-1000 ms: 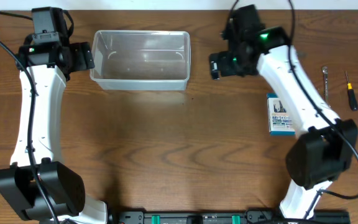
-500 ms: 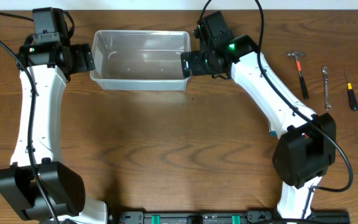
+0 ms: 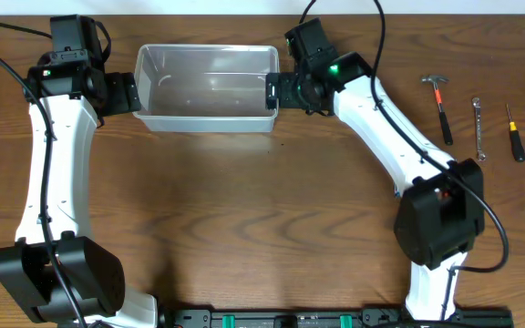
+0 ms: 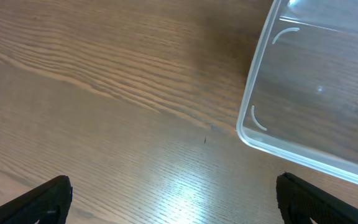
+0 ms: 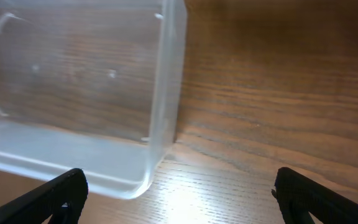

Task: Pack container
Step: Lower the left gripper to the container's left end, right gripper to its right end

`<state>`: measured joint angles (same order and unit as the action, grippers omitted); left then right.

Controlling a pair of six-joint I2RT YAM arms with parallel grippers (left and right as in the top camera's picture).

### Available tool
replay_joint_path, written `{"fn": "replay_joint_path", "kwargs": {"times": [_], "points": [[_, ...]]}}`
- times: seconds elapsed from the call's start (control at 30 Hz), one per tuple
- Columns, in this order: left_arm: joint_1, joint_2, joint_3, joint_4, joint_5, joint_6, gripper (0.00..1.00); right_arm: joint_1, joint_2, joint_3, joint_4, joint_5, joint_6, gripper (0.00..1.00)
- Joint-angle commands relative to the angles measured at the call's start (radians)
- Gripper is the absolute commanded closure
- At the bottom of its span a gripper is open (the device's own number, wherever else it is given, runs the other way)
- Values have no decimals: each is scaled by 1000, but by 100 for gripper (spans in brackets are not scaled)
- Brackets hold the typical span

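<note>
The container is a clear plastic bin with nothing in it, standing at the back middle of the table. My left gripper is open just off its left end. My right gripper is open at its right end. In the left wrist view the container's rim lies ahead and to the right of the gripper, whose jaws are wide over bare wood. From the right wrist, the bin's end wall stands ahead of the open gripper, with one corner reaching toward the left finger.
A hammer, a wrench and a screwdriver lie in a row at the right of the wooden table. The right arm stretches diagonally from its base to the bin.
The right arm has swung left from the tool side to the container's right end, uncovering the hammer. The left gripper has barely moved. Both stay open.
</note>
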<state>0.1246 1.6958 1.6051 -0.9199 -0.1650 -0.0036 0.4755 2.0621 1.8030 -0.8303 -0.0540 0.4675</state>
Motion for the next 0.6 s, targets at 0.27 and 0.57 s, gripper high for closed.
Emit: {"fn": "replay_joint_path", "kwargs": {"times": [0.27, 0.57], "points": [[4, -6, 18, -7, -11, -10, 2, 10, 35, 69, -15, 65, 26, 1], [4, -6, 18, -11, -11, -10, 2, 10, 88, 82, -20, 42, 26, 1]]}}
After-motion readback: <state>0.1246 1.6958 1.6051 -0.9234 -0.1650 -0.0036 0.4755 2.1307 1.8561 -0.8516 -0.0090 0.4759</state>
